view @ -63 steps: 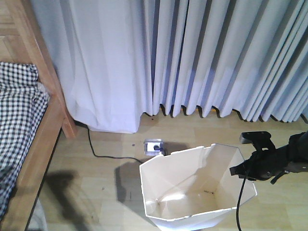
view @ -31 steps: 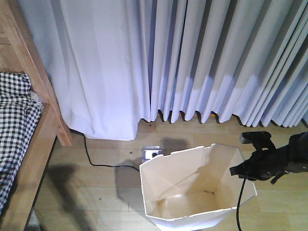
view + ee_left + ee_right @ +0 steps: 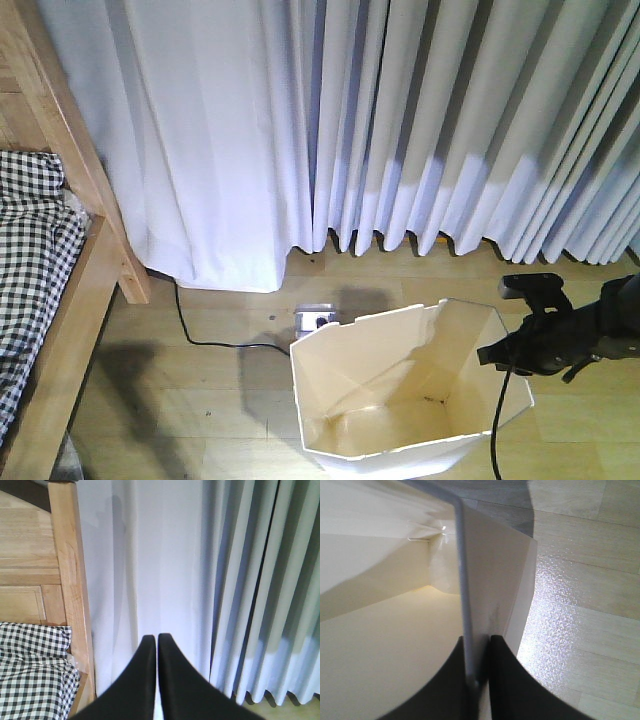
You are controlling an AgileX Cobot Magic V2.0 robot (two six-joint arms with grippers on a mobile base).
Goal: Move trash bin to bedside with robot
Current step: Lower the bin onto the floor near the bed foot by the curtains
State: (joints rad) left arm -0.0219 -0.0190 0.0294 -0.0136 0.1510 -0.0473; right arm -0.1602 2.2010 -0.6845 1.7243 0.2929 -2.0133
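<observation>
The white faceted trash bin (image 3: 400,400) hangs above the wooden floor at the lower middle of the front view, cream inside. My right gripper (image 3: 505,350) reaches in from the right and is shut on the bin's right rim. In the right wrist view the rim wall (image 3: 470,595) runs between the two black fingers of that gripper (image 3: 477,642). The bed (image 3: 60,290), with its light wooden post and checked bedding, lies at the far left, apart from the bin. My left gripper (image 3: 157,639) is shut on nothing, facing the curtain beside the bedpost (image 3: 70,580).
Pale curtains (image 3: 400,120) hang across the whole back, down to the floor. A small floor socket (image 3: 317,317) sits just behind the bin, with a black cable (image 3: 200,325) trailing left toward the bed. Bare wooden floor (image 3: 180,400) lies between bin and bed.
Compared with a second ago the scene has shifted a little left and down in the front view; since half a second ago nothing has visibly moved. The right gripper keeps its hold on the bin rim.
</observation>
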